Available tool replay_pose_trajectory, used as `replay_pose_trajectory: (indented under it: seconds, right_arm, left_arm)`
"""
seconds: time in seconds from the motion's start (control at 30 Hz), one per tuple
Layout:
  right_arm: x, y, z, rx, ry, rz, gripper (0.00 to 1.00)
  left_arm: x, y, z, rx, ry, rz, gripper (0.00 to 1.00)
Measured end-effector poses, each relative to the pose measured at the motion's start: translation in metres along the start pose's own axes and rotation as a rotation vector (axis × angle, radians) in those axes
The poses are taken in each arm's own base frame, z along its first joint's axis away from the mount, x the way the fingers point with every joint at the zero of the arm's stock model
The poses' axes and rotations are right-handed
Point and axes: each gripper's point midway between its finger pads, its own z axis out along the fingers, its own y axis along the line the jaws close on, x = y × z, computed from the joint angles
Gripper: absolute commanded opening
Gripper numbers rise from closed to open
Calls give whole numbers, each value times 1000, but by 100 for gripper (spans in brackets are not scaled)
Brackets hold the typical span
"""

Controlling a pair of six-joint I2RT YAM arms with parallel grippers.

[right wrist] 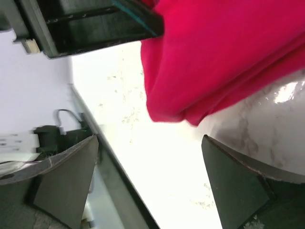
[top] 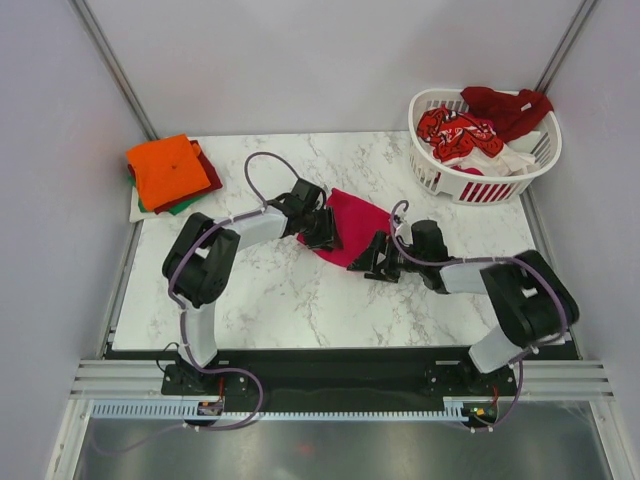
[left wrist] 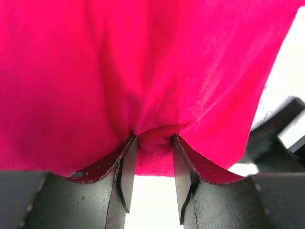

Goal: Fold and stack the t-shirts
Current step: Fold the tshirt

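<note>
The magenta shirt (top: pixel 360 220) lies in the middle of the table (top: pixel 280 290), its edge pinched by the left gripper (left wrist: pixel 152 143); the right gripper (right wrist: pixel 148 148) gapes empty beside a corner — grab that first, then fold evenly together

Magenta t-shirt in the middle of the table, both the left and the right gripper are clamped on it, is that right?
Not both. The left gripper is clamped on the magenta t-shirt, but the right wrist view shows the right gripper open, with the cloth's edge lying ahead of it, ungripped.
</note>
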Motion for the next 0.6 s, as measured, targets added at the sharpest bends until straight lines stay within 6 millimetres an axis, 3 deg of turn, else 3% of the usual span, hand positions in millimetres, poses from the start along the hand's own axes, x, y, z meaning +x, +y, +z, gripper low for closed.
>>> replay_pose_trajectory:
  seconds: [0.17, 0.23, 0.27, 0.3, 0.4, 0.6]
  right_arm:
    - [-26, 22, -26, 177, -75, -194, 95]
    - [-44, 37, -36, 211, -114, -255, 79]
    - [-51, 45, -40, 216, -132, -282, 69]
    - [-56, 51, -43, 215, -144, -300, 47]
    - [-60, 57, -41, 201, -139, -308, 21]
    - [-45, 34, -13, 177, -29, -206, 9]
  left_arm:
    - [-1, -4, 3, 21, -19, 9, 43]
    - [-1, -4, 3, 24, -21, 10, 43]
    - [-1, -4, 2, 26, -22, 11, 43]
    - [-1, -4, 2, 27, -24, 11, 43]
    - [0, -4, 2, 31, -28, 13, 42]
    - [0, -5, 2, 36, -34, 17, 42]
